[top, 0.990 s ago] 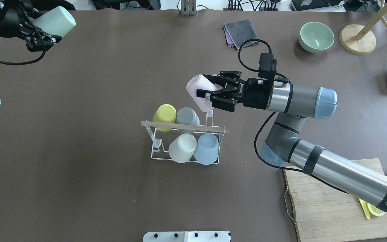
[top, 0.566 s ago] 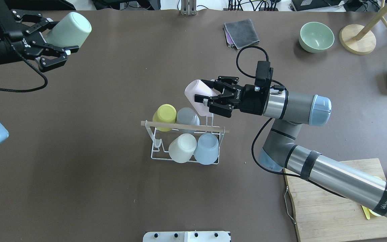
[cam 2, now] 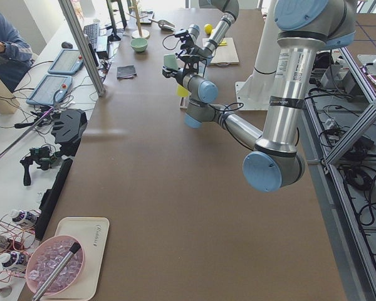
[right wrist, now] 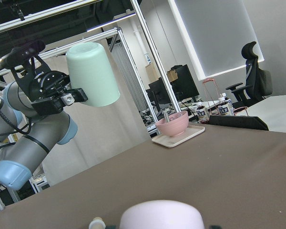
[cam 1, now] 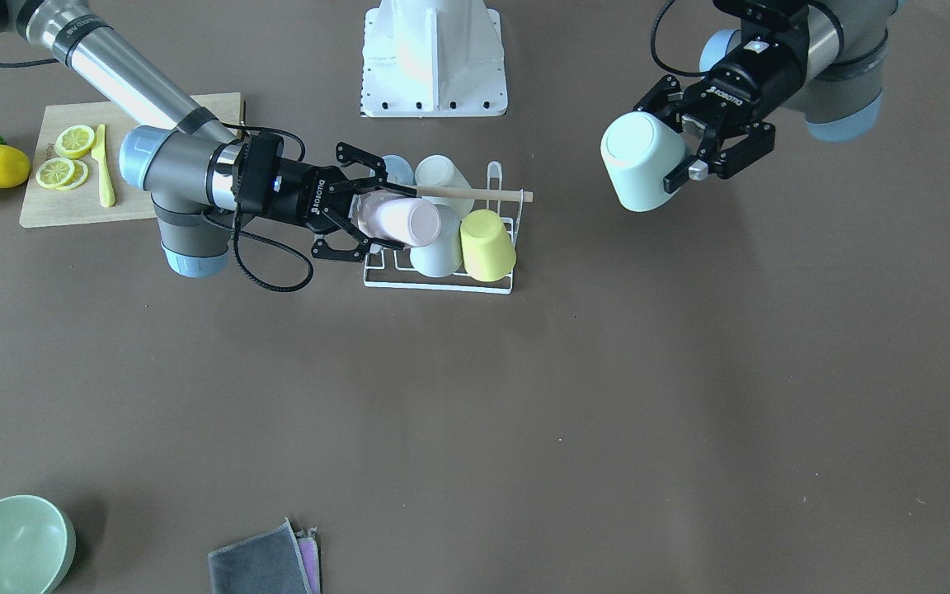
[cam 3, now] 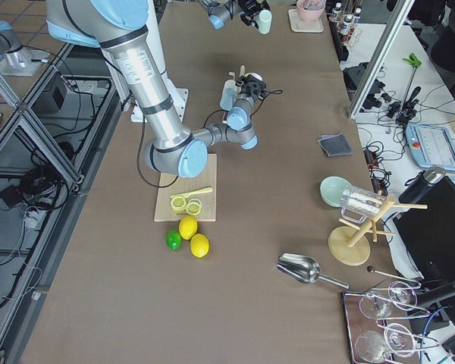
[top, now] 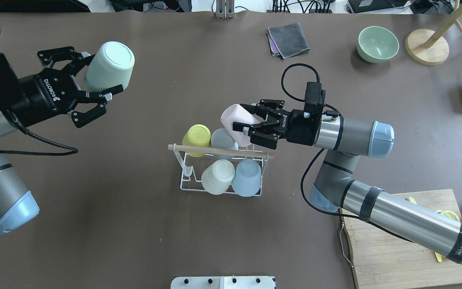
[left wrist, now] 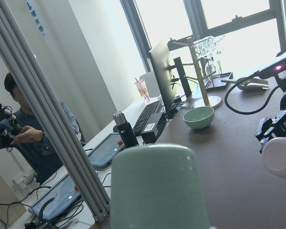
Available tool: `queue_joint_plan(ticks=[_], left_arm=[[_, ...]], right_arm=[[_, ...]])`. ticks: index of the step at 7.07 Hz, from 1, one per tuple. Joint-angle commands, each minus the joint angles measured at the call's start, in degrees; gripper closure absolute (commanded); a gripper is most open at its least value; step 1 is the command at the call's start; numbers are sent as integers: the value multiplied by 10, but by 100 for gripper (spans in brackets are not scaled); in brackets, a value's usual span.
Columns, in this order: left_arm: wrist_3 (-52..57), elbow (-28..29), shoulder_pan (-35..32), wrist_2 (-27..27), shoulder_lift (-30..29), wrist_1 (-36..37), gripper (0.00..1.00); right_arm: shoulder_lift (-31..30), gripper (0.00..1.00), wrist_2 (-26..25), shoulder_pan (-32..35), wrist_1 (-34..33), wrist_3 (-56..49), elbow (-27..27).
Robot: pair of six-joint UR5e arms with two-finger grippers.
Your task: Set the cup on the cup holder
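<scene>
Toward the left end of the table (top: 134,233), the left gripper (top: 100,75) hung above the surface, its fingers (top: 108,91) clamped on an upturned mint cup (top: 110,64). At the table's middle stood the cup holder (top: 199,149), carrying a yellow cup (top: 196,137), a grey cup (top: 223,138), a white cup (top: 218,176) and a blue cup (top: 247,177), all upside down. Over the holder's right end, on the side away from the robot, the right gripper (top: 242,117) had its fingers (top: 241,127) closed on a tilted pink cup (top: 233,116), just beside the grey one; whether it touched a prong could not be told. A cutting board (top: 391,249) lay by the right near corner.
</scene>
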Motion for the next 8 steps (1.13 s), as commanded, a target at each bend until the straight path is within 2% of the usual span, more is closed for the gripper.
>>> queue_joint_plan(ticks=[1,3,8], left_arm=[[-5,18,85,36,-11,-78,34],[-5,52,128,61,-32,-137,33],[-47,122,169,77,-70,-154,33]], right_arm=[[-6,100,0,-2,9,-1,0],[-5,100,-1,-1,15,-1,1],[-12,100,1,0,31,1,1]])
